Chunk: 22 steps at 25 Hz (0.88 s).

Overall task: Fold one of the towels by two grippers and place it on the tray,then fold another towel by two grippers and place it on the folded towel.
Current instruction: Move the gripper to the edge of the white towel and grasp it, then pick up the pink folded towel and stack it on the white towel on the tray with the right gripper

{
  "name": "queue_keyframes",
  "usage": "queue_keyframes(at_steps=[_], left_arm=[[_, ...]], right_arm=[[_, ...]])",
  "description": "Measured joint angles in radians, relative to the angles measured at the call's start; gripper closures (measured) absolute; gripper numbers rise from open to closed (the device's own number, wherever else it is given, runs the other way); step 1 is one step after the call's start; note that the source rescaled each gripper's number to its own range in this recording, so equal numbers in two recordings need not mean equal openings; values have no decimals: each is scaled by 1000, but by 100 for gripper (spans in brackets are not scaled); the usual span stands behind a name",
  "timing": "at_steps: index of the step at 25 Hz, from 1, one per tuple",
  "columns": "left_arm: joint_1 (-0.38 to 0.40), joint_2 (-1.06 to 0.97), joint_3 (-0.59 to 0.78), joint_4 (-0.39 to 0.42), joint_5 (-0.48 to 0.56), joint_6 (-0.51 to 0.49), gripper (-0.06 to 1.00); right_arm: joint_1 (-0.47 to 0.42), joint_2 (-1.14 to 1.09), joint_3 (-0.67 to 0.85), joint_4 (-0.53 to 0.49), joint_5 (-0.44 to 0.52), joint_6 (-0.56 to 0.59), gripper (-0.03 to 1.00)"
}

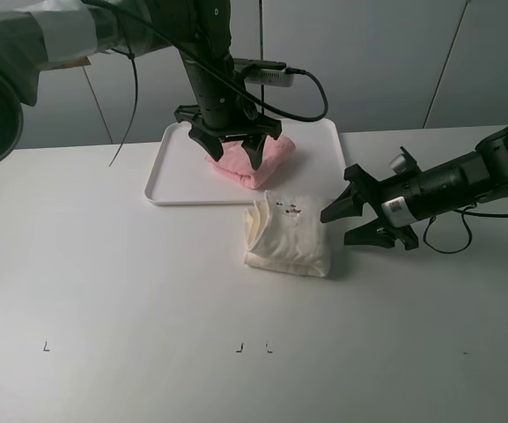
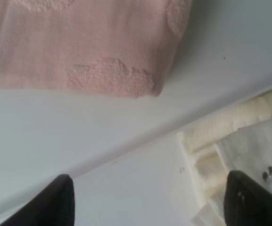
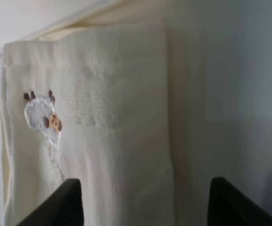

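The pink towel [image 1: 267,163] lies folded in a lump on the white tray [image 1: 170,181]. My left gripper [image 1: 231,148] hangs open just above the towel's near-left part, holding nothing. In the left wrist view the pink towel [image 2: 79,42] lies beyond the open fingertips [image 2: 55,202], and the cream towel [image 2: 230,141] shows off the tray's edge. The cream towel [image 1: 289,233] lies folded on the table just in front of the tray. My right gripper [image 1: 340,226] stands open at its right edge, apart from it. The right wrist view shows the cream towel [image 3: 103,117] with a small embroidered animal.
The white table [image 1: 104,291] stretches wide to the left and front of the towels. Black cables trail from both arms. A grey wall stands behind the tray.
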Motion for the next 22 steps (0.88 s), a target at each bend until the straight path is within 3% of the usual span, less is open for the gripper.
queue_keyframes(at_steps=[9, 11, 15, 20, 22], left_arm=[[0, 0, 0, 0, 0, 11, 11], [0, 0, 0, 0, 0, 15, 11], [0, 0, 0, 0, 0, 59, 11], [0, 0, 0, -7, 0, 116, 13], [7, -4, 0, -22, 0, 124, 19]], right_arm=[[62, 63, -1, 131, 15, -112, 38], [77, 69, -1, 154, 6, -149, 50], [82, 70, -1, 171, 0, -191, 91], [82, 70, -1, 170, 18, -204, 90], [82, 66, -1, 143, 32, -204, 90]])
